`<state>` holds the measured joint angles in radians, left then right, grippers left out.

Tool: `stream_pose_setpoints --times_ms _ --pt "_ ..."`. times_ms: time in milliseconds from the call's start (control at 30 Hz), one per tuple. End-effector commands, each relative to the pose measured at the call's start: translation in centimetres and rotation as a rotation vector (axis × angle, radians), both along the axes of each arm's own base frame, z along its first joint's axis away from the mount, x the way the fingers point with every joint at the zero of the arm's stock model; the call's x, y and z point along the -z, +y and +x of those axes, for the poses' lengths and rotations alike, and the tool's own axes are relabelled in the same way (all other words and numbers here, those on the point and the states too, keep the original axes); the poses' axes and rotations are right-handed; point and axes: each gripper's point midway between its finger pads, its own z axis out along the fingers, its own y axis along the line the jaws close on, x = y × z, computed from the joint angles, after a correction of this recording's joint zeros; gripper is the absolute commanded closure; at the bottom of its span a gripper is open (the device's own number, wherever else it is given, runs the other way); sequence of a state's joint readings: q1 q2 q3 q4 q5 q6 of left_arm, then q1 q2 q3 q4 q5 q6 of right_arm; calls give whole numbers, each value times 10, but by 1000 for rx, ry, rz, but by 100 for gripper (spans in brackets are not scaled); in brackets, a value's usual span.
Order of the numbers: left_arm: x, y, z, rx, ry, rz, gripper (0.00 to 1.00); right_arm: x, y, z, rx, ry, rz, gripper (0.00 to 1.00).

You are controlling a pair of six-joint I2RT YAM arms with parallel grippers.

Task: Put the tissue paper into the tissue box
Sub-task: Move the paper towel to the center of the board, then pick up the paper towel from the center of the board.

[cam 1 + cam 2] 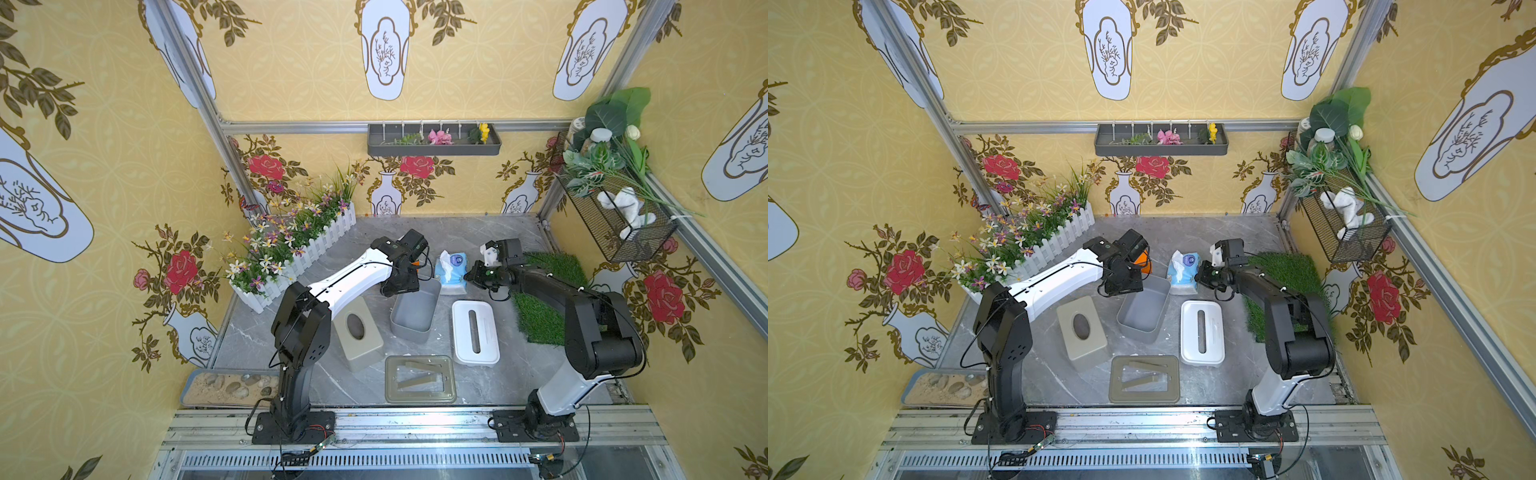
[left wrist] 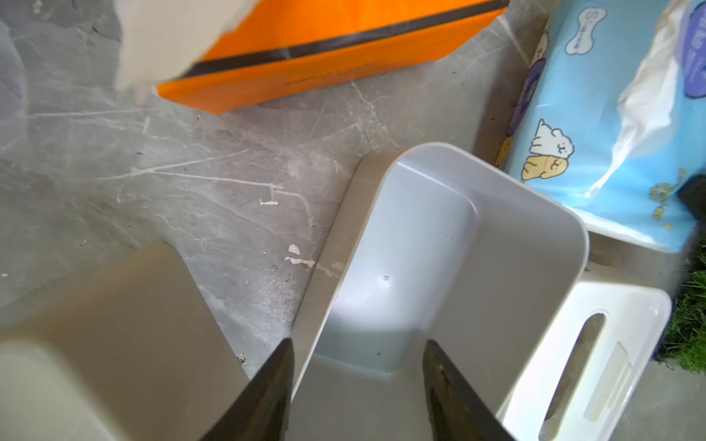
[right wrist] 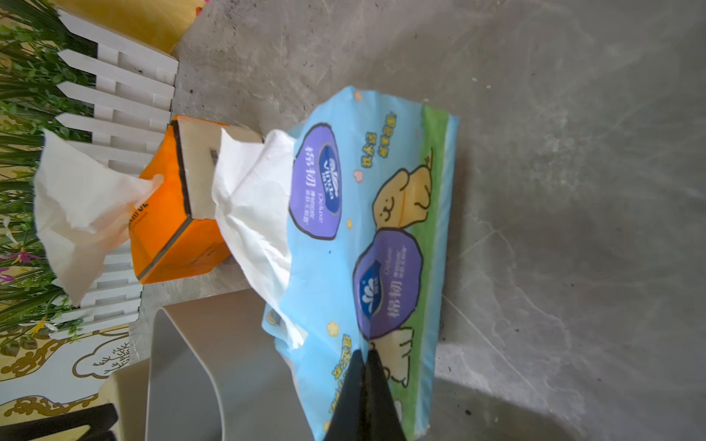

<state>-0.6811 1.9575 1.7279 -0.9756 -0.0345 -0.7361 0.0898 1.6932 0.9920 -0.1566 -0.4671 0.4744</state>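
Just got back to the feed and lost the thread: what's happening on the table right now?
The right hand is pinched shut on an edge of the blue tissue pack, which sits at the far end of the open grey box. The left hand is open over that box's near end, holding nothing. The white slotted lid lies beside the box. The pack is not in yet.
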Motion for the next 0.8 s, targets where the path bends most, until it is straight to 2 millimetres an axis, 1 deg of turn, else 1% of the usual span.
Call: stream_pose_setpoints --times_ms 0,33,67,133,200,233,300,400,467,567,633,767 --pt "-10 7 6 17 -49 37 43 3 1 -2 -4 -12 12 100" --pt "-14 7 7 22 -60 37 43 4 0 -3 -1 -7 12 100" --pt "-18 7 9 28 -73 39 43 4 0 -3 0 -9 11 96" --pt "-25 7 12 41 -95 45 43 7 -3 -5 7 -11 5 77" --pt "-30 9 14 50 -112 54 43 4 -6 -3 16 -25 -4 56" --pt "-33 9 15 55 -120 56 43 2 -8 -3 22 -34 -11 49" --pt "-37 9 16 62 -131 56 43 -2 -12 -2 32 -47 -21 45" --pt "-43 10 17 68 -151 55 43 -3 -14 4 37 -51 -21 44" --pt "-43 11 18 73 -158 63 43 0 -14 8 33 -41 -16 45" --pt "-45 12 18 81 -164 74 43 7 -14 14 25 -33 -13 52" --pt "-46 14 19 83 -170 81 43 14 -12 17 17 -20 -3 59" --pt "-46 20 20 81 -172 94 43 25 -8 19 6 -8 29 66"
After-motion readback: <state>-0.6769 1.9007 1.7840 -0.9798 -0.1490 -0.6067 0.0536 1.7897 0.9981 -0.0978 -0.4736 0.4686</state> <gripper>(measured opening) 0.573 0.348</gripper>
